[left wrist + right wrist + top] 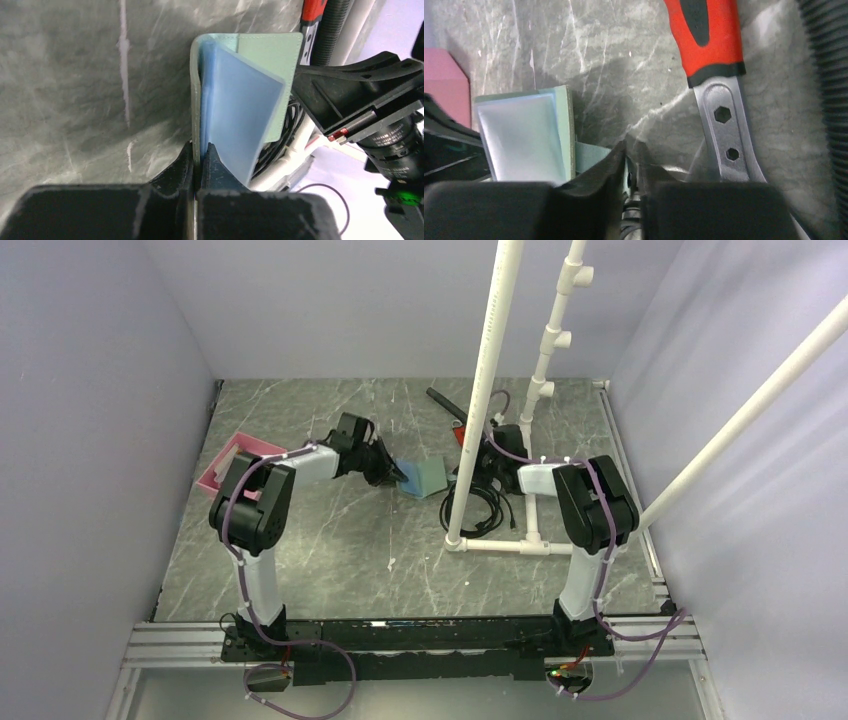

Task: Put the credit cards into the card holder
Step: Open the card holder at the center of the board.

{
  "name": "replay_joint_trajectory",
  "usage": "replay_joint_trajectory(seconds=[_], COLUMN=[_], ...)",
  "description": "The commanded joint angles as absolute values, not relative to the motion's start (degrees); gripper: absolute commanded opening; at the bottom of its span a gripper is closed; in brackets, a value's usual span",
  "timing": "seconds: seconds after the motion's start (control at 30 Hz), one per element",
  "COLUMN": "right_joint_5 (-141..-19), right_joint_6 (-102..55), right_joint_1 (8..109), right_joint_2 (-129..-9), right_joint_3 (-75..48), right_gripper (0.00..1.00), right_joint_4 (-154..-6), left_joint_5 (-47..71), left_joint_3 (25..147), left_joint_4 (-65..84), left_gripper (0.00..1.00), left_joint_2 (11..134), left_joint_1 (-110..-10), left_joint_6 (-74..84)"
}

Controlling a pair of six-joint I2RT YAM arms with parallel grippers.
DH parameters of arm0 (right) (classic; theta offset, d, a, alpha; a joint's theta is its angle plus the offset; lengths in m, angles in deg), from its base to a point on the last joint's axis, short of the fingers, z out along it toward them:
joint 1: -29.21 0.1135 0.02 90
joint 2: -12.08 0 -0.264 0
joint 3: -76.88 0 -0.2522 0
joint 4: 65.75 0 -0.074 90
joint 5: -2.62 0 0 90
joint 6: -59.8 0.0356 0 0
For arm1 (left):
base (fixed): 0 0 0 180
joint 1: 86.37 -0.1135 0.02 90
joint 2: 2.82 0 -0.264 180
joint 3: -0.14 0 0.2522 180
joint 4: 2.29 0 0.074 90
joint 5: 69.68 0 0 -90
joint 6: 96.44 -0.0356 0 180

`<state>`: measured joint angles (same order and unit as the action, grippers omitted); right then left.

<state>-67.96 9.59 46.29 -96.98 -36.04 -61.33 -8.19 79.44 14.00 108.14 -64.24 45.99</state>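
Observation:
The card holder (425, 477), muted green outside and pale blue inside, is held open between the two arms at mid table. My left gripper (395, 475) is shut on its green cover; in the left wrist view the cover (270, 55) stands on edge between the fingertips of the gripper (201, 150), and a pale blue leaf (240, 110) fans out to the right. My right gripper (630, 150) is shut on the closure tab (591, 155), which runs from the card holder (566, 125) into the jaws. The credit cards are out of view.
A pink tray (240, 455) sits behind my left arm. A red-handled tool (709, 35) lies just past my right gripper, beside a black ribbed hose (829, 75). A white pipe frame (500, 545) and coiled black cable (485, 505) stand right of the card holder.

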Motion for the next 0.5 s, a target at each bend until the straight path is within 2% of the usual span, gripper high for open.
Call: replay_joint_trajectory(seconds=[0.0,0.07,0.2,0.3,0.47], right_joint_5=[-71.0,-69.8,-62.7,-57.4,-58.8], right_joint_6=[0.8,-1.3,-3.9,-3.7,-6.8], right_joint_1=[46.5,46.6,46.8,46.9,48.1], right_joint_2=[-95.8,-93.7,-90.0,-89.7,-88.9], right_joint_3=[-29.7,-28.8,-28.2,-29.0,-29.0], right_gripper=[0.26,0.45,0.68,0.80,0.97], right_joint_4=[-71.3,-72.3,-71.7,-68.8,-69.2], left_joint_5=[3.1,1.5,-1.5,-3.3,3.1], left_joint_3=[89.5,90.2,92.5,94.6,99.7], left_joint_4=[31.7,33.4,35.6,36.2,43.5], left_gripper=[0.00,0.00,0.00,0.00,0.00], left_joint_2=[104.0,103.0,104.3,106.4,108.8], left_joint_1=[-61.7,-61.6,-61.6,-61.5,-60.5], left_joint_6=[36.5,36.3,37.4,37.4,35.1])
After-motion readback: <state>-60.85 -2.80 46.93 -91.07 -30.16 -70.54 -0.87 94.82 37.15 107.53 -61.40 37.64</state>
